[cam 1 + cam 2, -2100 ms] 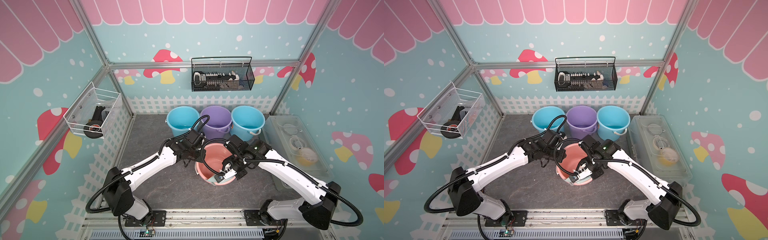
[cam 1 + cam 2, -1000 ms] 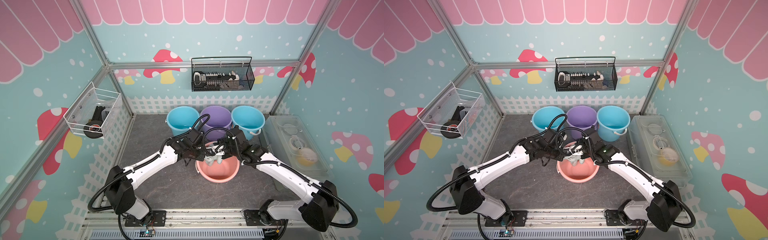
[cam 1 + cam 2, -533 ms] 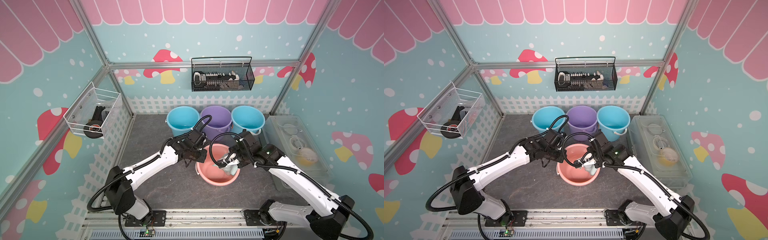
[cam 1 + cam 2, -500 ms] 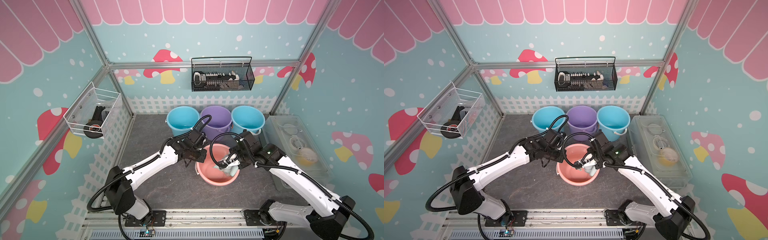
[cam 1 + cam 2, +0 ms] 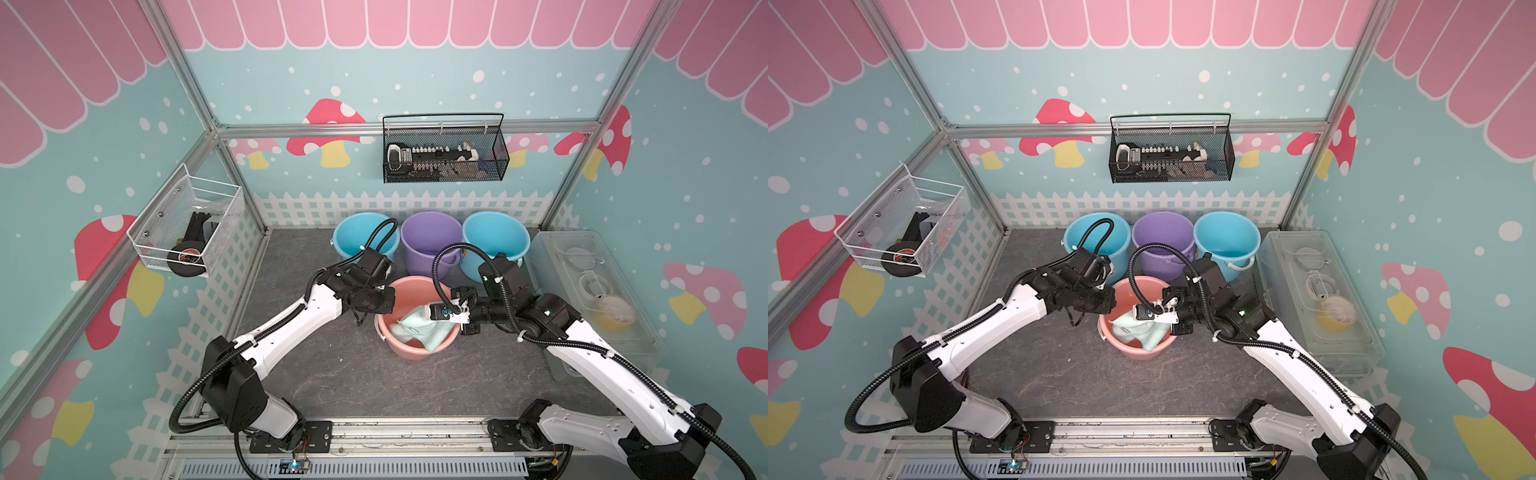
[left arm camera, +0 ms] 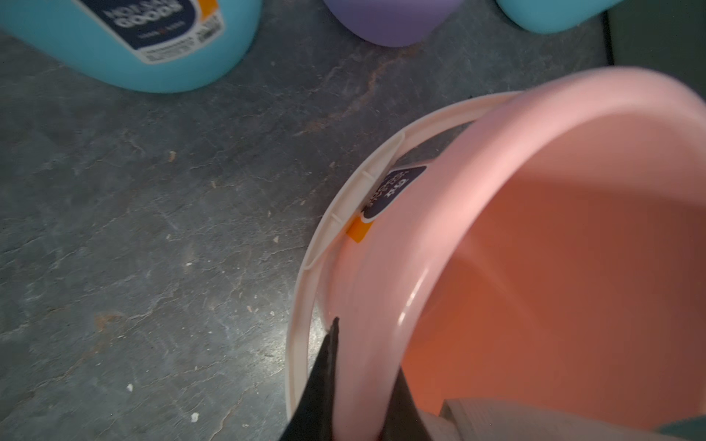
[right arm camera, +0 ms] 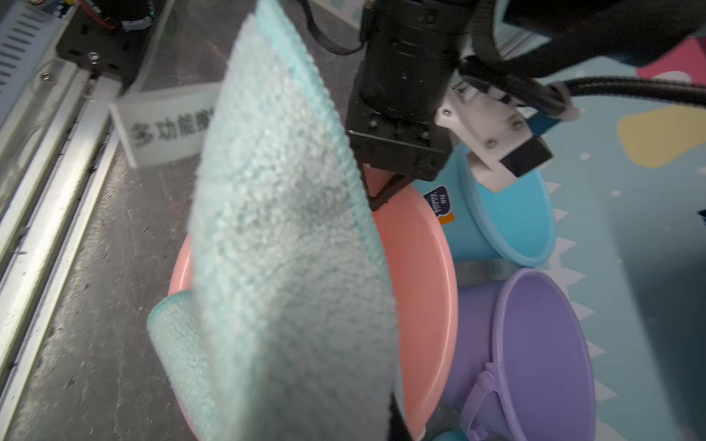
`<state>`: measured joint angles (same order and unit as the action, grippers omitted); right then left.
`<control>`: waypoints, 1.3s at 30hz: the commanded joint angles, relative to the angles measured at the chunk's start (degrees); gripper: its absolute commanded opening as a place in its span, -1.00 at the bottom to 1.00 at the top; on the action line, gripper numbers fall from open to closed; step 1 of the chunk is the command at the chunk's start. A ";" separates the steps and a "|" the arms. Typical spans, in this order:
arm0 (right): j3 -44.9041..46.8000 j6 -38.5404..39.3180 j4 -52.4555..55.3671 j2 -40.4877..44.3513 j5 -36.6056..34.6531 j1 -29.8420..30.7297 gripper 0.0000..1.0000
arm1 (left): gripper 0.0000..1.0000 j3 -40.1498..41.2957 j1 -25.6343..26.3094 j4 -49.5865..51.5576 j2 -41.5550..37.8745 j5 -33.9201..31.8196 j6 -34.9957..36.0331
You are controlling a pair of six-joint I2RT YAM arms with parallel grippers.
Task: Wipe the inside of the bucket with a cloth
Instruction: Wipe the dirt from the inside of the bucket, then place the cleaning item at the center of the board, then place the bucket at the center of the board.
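Though blurred, cloth (image 7: 282, 244) tag (image 7: 168, 126) seemingly reads "多功能".

Pink bucket (image 5: 409, 351): moulded plastic, smooth, soft sheen; a thin highlight glints on its rim in the left wrist view
Its handle (image 6: 301, 290): cream plastic, ribbed, duller than the wall
Cloth (image 7: 282, 248): pale mint terry, fuzzy pile, matt; bound edge is a tighter knit
Purple bucket (image 5: 428, 232) at 12 o'clock of the pink one, blue bucket (image 5: 353, 235) at 11 o'clock, second blue bucket (image 5: 494, 237) at 1 o'clock: same smooth plastic
Sticker (image 6: 160, 23) on a blue wall: glossy print
Tabletop (image 5: 345, 374): dark grey, slate-look, veined, matt, pale specks
Wall basket (image 5: 444, 176) at 12 o'clock: black metal wire mesh
Box (image 5: 573, 253) at 3 o'clock: cloudy clear plastic
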<state>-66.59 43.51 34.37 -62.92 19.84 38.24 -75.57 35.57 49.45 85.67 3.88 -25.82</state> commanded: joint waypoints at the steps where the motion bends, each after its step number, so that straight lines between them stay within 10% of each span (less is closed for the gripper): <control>1: 0.38 -12.73 -16.49 1.05 -10.19 -0.26 -1.00 | -1.00 1.50 -2.86 0.27 -2.91 1.02 -1.77; 15: 0.09 -35.57 -12.61 -0.47 -49.76 -1.31 -1.00 | -1.00 3.41 -10.20 3.25 -3.84 -0.57 -0.26; 39: 29.82 -67.39 -20.48 -7.71 -35.80 -1.31 -0.37 | -0.20 5.25 -14.52 4.16 -8.49 -1.27 2.16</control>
<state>-37.34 -19.84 16.84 -70.91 -17.39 37.10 -71.09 22.09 52.97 78.98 3.60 -24.47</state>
